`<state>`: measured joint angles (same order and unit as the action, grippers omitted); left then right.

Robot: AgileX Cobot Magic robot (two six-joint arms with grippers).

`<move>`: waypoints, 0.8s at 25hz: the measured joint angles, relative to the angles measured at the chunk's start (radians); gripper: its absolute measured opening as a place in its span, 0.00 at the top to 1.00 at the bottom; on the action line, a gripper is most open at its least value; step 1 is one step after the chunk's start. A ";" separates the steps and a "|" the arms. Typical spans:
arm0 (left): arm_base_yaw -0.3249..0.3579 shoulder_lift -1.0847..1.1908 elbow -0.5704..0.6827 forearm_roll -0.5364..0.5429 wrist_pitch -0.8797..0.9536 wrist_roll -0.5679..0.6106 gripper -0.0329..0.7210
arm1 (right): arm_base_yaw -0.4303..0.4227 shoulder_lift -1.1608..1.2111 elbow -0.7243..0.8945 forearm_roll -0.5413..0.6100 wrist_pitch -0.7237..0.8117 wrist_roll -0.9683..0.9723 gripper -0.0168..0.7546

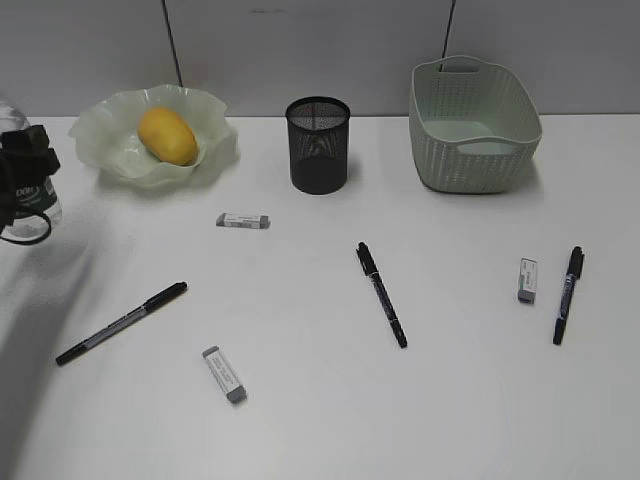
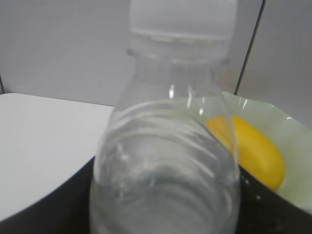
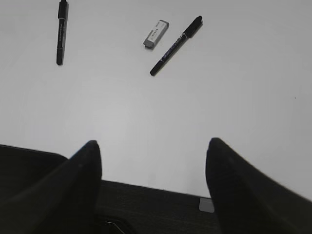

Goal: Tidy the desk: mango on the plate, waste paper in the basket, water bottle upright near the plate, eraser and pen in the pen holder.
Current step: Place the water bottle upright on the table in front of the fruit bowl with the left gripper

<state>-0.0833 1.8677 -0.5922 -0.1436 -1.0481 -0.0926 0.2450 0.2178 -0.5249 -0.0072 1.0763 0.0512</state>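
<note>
Water bottle (image 1: 22, 190): clear ribbed plastic, white cap, upright at the desk's (image 1: 320, 400) left edge, just left of the plate (image 1: 110, 135).
Left gripper (image 1: 25, 170): black, clamped around the bottle's middle.
Mango (image 1: 167, 135): smooth yellow-orange oval lying in the plate, long axis slanting from back-left to front-right.
Plate: translucent pale green, ruffled rim.
Pen holder (image 1: 318, 145): black wire-mesh cylinder, upright.
Basket (image 1: 473, 125): pale green, woven-pattern sides.
Right gripper (image 3: 153, 161): fingers spread above bare desk.
</note>
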 joint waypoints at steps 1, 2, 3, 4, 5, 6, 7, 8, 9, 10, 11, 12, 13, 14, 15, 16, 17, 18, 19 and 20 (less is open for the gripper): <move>0.001 0.036 -0.001 0.014 -0.037 -0.019 0.29 | 0.000 0.000 0.001 0.000 0.000 0.000 0.29; 0.003 0.071 -0.003 0.029 -0.061 -0.042 0.29 | 0.000 0.000 0.001 0.000 -0.001 0.000 0.29; 0.003 0.098 -0.010 0.041 -0.079 -0.055 0.29 | 0.000 0.000 0.001 0.000 -0.001 0.000 0.29; 0.003 0.127 -0.020 0.055 -0.090 -0.062 0.29 | 0.000 0.000 0.001 0.000 -0.001 0.000 0.29; 0.003 0.154 -0.031 0.068 -0.094 -0.068 0.29 | 0.000 0.000 0.001 0.000 -0.001 0.000 0.29; 0.003 0.174 -0.042 0.077 -0.114 -0.071 0.29 | 0.000 0.000 0.001 0.000 -0.001 0.000 0.29; 0.003 0.187 -0.059 0.089 -0.123 -0.073 0.29 | 0.000 0.000 0.001 0.000 -0.001 0.000 0.29; 0.003 0.201 -0.075 0.097 -0.131 -0.076 0.29 | 0.000 0.000 0.001 0.000 -0.001 0.000 0.29; 0.003 0.213 -0.090 0.101 -0.137 -0.076 0.29 | 0.000 0.000 0.001 0.000 -0.001 0.000 0.29; 0.003 0.222 -0.101 0.103 -0.141 -0.077 0.29 | 0.000 0.000 0.001 0.000 -0.002 0.000 0.29; 0.003 0.231 -0.114 0.105 -0.145 -0.078 0.29 | 0.000 0.000 0.001 0.000 -0.002 0.000 0.29; 0.003 0.238 -0.123 0.105 -0.145 -0.079 0.29 | 0.000 0.000 0.001 0.000 -0.002 0.000 0.29; 0.003 0.242 -0.128 0.105 -0.150 -0.079 0.29 | 0.000 0.000 0.001 0.000 -0.002 0.000 0.29; 0.003 0.243 -0.130 0.105 -0.149 -0.079 0.29 | 0.000 0.000 0.001 0.000 -0.002 0.000 0.29; 0.003 0.243 -0.130 0.105 -0.149 -0.079 0.29 | 0.000 0.000 0.001 0.000 -0.003 0.000 0.29; 0.003 0.243 -0.130 0.105 -0.148 -0.079 0.29 | 0.000 0.000 0.001 0.000 -0.003 0.000 0.29; 0.003 0.243 -0.130 0.105 -0.148 -0.079 0.29 | 0.000 0.000 0.001 0.000 -0.004 0.000 0.29; 0.003 0.243 -0.130 0.105 -0.148 -0.079 0.28 | 0.000 0.000 0.001 0.000 -0.005 0.000 0.29; 0.003 0.243 -0.129 0.105 -0.148 -0.079 0.28 | 0.000 0.000 0.001 0.000 -0.005 0.000 0.29; 0.003 0.243 -0.129 0.105 -0.148 -0.079 0.27 | 0.000 0.000 0.001 0.000 -0.006 0.000 0.29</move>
<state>-0.0808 2.1106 -0.7214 -0.0384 -1.1961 -0.1715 0.2450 0.2178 -0.5238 -0.0072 1.0705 0.0512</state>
